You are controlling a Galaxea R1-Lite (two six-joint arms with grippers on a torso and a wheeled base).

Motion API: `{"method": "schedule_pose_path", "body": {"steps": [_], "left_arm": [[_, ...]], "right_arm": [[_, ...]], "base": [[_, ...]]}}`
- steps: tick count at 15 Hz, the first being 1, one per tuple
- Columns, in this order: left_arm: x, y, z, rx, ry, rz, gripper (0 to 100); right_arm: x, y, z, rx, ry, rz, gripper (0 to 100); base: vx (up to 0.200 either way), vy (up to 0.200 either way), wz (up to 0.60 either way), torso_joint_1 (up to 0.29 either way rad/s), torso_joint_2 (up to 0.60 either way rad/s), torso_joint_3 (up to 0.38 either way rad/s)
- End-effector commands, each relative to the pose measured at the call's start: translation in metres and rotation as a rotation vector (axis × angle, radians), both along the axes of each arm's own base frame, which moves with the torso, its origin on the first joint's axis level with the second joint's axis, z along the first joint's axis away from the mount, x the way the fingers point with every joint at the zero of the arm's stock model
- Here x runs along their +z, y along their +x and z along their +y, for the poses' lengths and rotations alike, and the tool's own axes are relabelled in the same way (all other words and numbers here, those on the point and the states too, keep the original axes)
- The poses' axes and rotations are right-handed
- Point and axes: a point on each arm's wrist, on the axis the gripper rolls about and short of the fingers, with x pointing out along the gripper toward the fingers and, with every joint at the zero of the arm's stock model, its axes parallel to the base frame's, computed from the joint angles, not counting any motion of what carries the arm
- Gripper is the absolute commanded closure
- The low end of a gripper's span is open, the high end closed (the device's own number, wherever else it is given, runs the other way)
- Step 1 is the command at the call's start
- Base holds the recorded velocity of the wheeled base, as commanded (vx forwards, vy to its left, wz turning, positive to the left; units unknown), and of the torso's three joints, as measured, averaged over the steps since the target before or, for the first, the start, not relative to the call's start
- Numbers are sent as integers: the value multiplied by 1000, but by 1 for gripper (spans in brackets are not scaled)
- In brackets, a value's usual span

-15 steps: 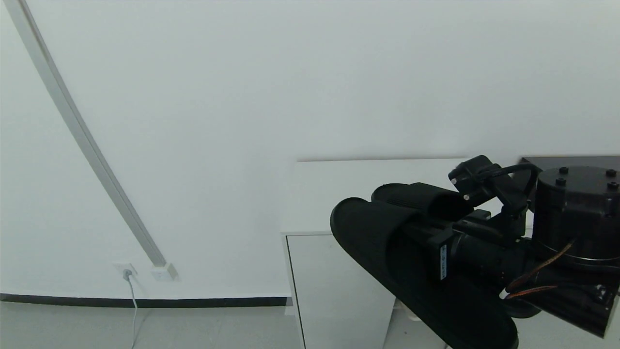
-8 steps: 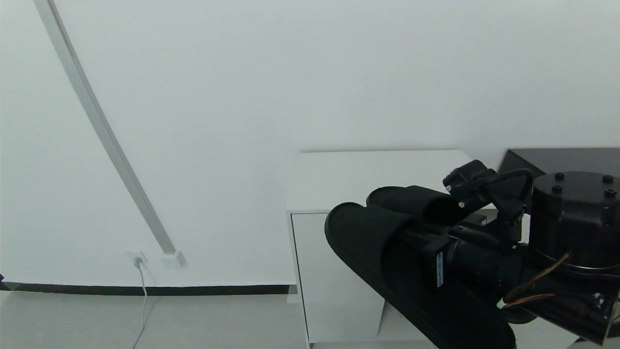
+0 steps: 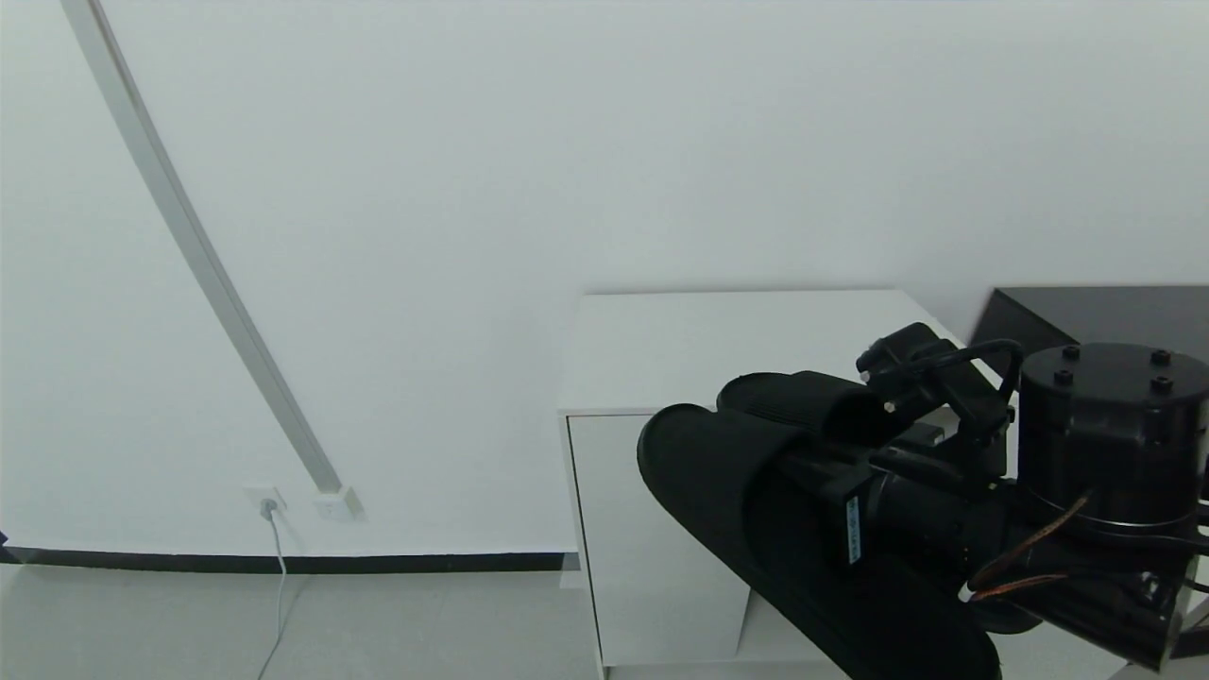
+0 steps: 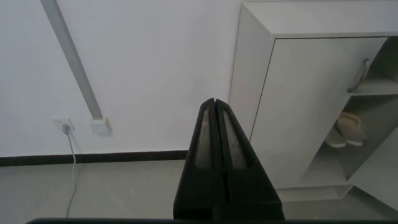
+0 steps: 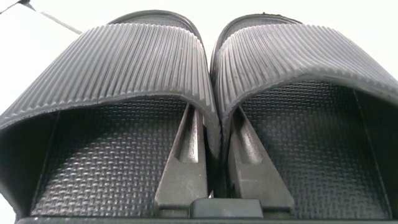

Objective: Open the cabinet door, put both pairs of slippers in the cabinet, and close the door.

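Observation:
A pair of black slippers (image 3: 727, 472) hangs in front of the white cabinet (image 3: 718, 340), at about the height of its top. My right gripper (image 5: 214, 118) is shut on the two inner strap edges of the black slippers (image 5: 130, 68), pinching them side by side. In the left wrist view my left gripper (image 4: 214, 106) is shut with nothing in it and points toward the cabinet (image 4: 311, 18) from its left. The cabinet's right half stands open there. A pair of beige slippers (image 4: 348, 129) lies on an inner shelf, past a door panel with a handle (image 4: 357, 74).
White wall behind. A slanted cable duct (image 3: 189, 246) runs down to a wall socket with a plugged cord (image 3: 269, 515). Grey floor lies left of the cabinet. A dark surface (image 3: 1105, 316) sits to the cabinet's right.
The head camera shifted, so the cabinet sits higher in the picture than a second ago. My right arm with the black slippers has sunk slightly in the last half second.

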Motion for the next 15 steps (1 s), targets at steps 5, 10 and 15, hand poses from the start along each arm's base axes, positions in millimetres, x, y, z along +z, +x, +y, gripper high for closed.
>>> {"method": "schedule_pose_path", "body": {"steps": [5,10,15], "left_arm": [[0,0,0,-1,1,0,100],[0,0,0,-1,1,0,100],[0,0,0,-1,1,-1,100]], "right_arm": [[-1,0,2,4,-3,3,100],[-2,-3,4,18,-5,5,100],[-3,-6,7,33,-6,6,100]], "base": [[0,-200,0,0,2,0],[0,-200,0,4,4,3],[0,-200,0,4,0,3]]}}
